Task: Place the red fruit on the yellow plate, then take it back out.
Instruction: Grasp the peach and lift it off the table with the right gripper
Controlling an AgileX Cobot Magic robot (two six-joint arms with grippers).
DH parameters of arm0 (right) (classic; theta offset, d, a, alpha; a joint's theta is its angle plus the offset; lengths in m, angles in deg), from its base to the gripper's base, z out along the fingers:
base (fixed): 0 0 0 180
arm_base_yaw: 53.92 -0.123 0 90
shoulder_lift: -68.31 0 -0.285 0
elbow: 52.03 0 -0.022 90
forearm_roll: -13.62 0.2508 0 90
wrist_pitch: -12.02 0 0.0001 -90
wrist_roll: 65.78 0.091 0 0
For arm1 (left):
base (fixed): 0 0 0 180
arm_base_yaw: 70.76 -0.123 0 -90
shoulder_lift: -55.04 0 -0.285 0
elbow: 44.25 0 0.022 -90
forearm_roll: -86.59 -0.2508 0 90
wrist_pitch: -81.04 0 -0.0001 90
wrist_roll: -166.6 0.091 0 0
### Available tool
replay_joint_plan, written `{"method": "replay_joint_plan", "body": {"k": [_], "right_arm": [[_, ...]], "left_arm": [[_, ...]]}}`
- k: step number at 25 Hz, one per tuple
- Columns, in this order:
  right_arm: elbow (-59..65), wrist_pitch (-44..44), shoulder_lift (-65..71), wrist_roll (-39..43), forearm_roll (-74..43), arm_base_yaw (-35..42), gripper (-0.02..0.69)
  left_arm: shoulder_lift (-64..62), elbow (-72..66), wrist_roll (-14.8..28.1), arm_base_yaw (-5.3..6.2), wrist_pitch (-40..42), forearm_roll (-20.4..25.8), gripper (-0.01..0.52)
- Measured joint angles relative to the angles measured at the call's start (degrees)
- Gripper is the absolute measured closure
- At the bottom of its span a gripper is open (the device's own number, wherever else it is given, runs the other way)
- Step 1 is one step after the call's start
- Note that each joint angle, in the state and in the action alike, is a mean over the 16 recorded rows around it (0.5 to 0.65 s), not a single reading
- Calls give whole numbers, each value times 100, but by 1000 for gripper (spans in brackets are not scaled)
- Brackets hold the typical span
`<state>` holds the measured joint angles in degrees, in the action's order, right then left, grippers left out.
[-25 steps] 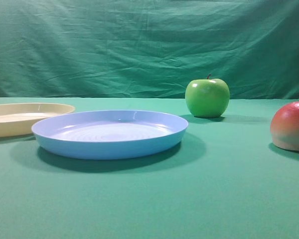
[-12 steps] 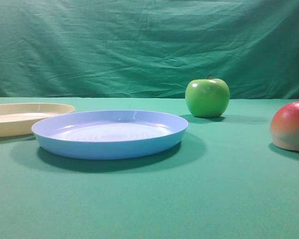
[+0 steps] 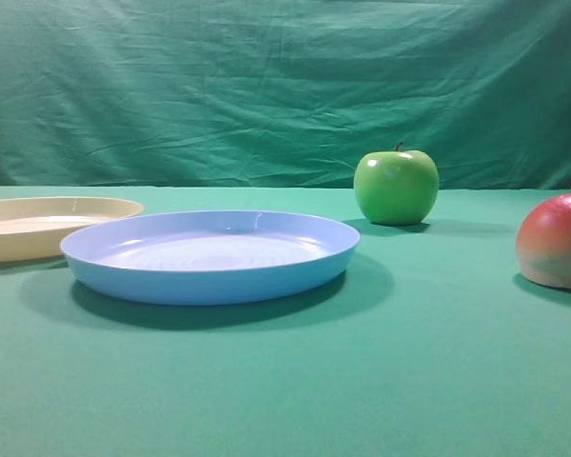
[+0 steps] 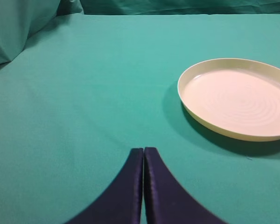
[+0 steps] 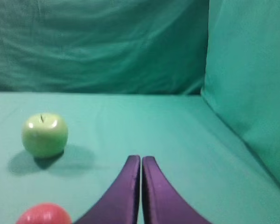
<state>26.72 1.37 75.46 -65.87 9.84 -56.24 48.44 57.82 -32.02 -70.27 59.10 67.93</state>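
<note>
The red fruit rests on the green cloth at the far right edge of the exterior view; its red top shows at the bottom left of the right wrist view. The pale yellow plate lies at the far left, holding nothing, and fills the right side of the left wrist view. My left gripper is shut with nothing in it, above bare cloth to the left of the plate. My right gripper is shut and holds nothing, to the right of the fruit. Neither gripper appears in the exterior view.
A light blue plate sits in the middle, beside the yellow one. A glossy green apple stands behind, between the blue plate and the red fruit; it also shows at left. Green cloth backdrop rises behind and at the right side.
</note>
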Motion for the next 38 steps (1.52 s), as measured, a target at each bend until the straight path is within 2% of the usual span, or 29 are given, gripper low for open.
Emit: {"method": "replay_joint_plan", "body": {"k": [8,15,20,30,38], "right_arm": [[-30,1320,0,266,8,0,665],[-455,1460,285,551,-11,0,665],[-1023,857,920,625,-8,-1,665],[-2382,-1220,2783,525,140,-270,665],[-3217,-2700,3970,40,592,-755,665]], "left_arm": [[0,0,0,0,0,0,514],[0,0,0,0,0,0,514],[0,0,0,0,0,0,514],[0,0,0,0,0,0,514],[0,0,0,0,0,0,514]]}}
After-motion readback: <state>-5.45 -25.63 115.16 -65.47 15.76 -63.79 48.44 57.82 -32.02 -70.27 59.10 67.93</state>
